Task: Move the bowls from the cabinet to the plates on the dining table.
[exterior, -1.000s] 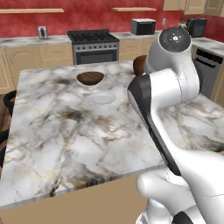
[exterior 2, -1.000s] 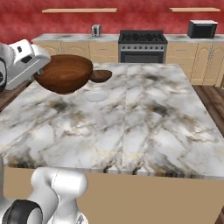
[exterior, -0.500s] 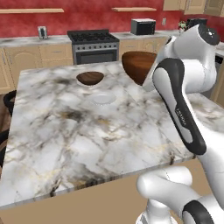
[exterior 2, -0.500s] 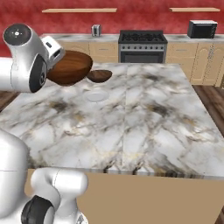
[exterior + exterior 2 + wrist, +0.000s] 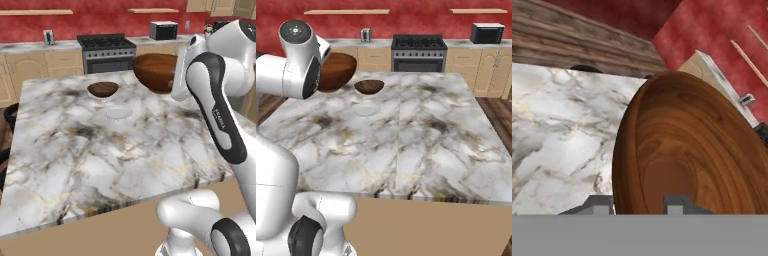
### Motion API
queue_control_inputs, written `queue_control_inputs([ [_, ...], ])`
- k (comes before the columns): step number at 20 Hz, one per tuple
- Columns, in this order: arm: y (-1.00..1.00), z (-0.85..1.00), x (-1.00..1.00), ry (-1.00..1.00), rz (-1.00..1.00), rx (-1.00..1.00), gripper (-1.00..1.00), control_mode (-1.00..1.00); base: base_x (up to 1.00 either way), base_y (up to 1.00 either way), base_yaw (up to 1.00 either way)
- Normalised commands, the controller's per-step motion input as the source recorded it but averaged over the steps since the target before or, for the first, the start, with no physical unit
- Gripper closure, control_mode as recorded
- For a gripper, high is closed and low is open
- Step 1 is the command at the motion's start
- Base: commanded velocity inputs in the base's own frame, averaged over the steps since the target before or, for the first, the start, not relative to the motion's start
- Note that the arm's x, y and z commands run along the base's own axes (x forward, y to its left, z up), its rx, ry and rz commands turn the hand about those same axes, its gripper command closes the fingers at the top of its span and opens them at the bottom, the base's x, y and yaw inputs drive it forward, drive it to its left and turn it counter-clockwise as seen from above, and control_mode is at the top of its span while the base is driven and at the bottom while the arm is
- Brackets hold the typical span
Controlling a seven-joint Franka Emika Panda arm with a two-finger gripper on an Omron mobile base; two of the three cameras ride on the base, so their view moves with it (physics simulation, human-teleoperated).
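1. The gripper (image 5: 639, 205) is clamped on the reddish bowl's (image 5: 156, 71) rim, holding it about level above the counter's (image 5: 150, 150) far edge; a thin rim grip could slip.
2. The empty plate (image 5: 116, 113) lies just beside the dark bowl (image 5: 103, 89); lowering carelessly could knock it.

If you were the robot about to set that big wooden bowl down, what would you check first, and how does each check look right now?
1. Claw shut on the reddish bowl: ok.
2. Held bowl level: ok, about upright.
3. Free white plate on the marble table: ok.
4. Dark bowl already placed: ok.
5. Held bowl over the free plate: not ok, off to the side.
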Motion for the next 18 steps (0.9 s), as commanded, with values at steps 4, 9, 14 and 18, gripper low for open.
queue_control_inputs([
  [4, -0.16, 0.0, 0.1, -0.1, 0.24, -0.16, 1.0, -1.0, 0.0, 0.0, 0.0],
  [9, -0.27, -0.03, 0.1, -0.06, 0.32, -0.05, 1.0, -1.0, 0.0, 0.0, 0.0],
  [14, -0.11, -0.03, 0.17, 0.0, 0.21, -0.05, 1.0, -1.0, 0.0, 0.0, 0.0],
  [18, 0.0, 0.0, 0.01, 0.01, 0.02, -0.07, 1.0, -1.0, 0.0, 0.0, 0.0],
])
